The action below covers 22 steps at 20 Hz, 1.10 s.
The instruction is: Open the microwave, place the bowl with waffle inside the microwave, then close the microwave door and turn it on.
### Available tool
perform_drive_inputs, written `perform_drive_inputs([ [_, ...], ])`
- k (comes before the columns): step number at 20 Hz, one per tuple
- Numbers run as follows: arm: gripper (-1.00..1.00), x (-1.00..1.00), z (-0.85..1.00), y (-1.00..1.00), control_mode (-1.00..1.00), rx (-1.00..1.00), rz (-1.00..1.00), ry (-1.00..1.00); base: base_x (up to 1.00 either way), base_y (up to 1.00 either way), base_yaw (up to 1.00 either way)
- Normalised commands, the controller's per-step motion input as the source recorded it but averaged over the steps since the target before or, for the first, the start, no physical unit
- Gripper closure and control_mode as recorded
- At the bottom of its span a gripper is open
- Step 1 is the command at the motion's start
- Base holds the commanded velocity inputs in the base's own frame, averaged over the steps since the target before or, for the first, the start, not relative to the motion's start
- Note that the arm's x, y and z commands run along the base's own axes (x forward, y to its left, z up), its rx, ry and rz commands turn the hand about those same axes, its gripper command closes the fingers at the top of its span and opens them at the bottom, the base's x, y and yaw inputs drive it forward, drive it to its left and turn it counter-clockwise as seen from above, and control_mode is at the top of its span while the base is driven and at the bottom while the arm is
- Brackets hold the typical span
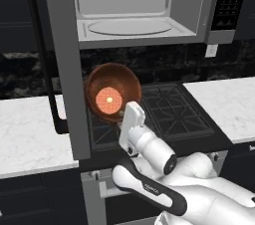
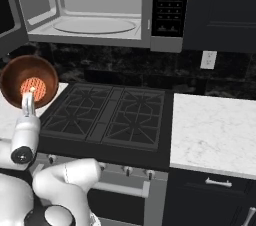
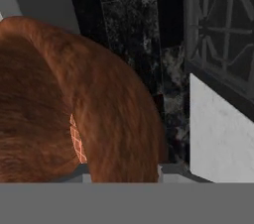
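Claw [image 1: 125, 111] grips glossy reddish-brown bowl [image 1: 112, 92], waffle [image 1: 108, 100] inside.

The white arm reached up from the lower right of the left base view, its gripper [image 1: 123, 117] clamped tight near centre frame.

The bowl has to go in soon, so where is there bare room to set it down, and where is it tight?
Free: the microwave floor around its glass turntable, open in front, and the white counter right of the stove. Tight: the gripper holds the bowl with the waffle tilted, close beside the microwave door and below the cavity.
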Motion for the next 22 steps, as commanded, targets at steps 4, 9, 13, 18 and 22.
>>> perform_drive_inputs([
  [4, 1.0, 0.01, 0.26, -0.91, -1.0, 0.01, -0.08, 0.0, 0.0, 0.0, 0.0],
  [9, 1.0, -0.05, 0.97, -0.96, -1.0, 0.0, -0.13, 0.01, 0.0, 0.0, 0.0],
  [13, 1.0, -0.05, 1.0, -0.82, -1.0, 0.0, -0.13, 0.0, 0.0, 0.0, 0.0],
  [18, 1.0, -0.12, 1.0, -0.62, -1.0, -0.04, -0.08, -0.01, 0.0, 0.0, 0.0],
  [22, 1.0, -0.37, 0.75, -0.41, -1.0, -0.26, -0.12, -0.36, 0.0, 0.0, 0.0],
])
